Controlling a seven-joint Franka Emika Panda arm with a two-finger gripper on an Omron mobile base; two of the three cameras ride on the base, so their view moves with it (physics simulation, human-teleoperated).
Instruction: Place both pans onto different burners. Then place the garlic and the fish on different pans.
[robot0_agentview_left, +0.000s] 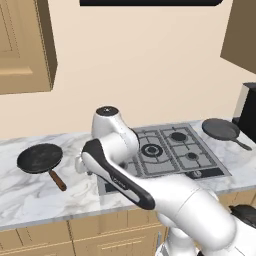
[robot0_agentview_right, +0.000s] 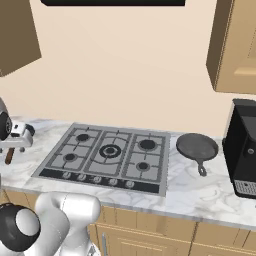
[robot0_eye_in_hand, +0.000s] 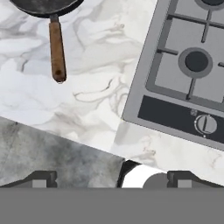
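We see the black pan (robot0_agentview_left: 40, 158) lying on the marble surface (robot0_agentview_left: 30, 195) well to the left of the cooktop (robot0_agentview_right: 107, 152), near the surface's left end, its brown handle (robot0_eye_in_hand: 57, 50) pointing toward the front edge. The grey pan (robot0_agentview_right: 197, 147) sits on the surface just beside the cooktop's right edge, between it and a black appliance (robot0_agentview_right: 242, 150), its short handle toward the front. Neither pan is on a burner; the large middle burner (robot0_agentview_right: 109, 150) and the smaller ones around it are bare. Our gripper (robot0_eye_in_hand: 111, 177) hangs released, jaws wide apart and holding nothing, over the surface's front edge between the black pan's handle and the cooktop's front left corner, where one knob (robot0_eye_in_hand: 205, 124) shows.
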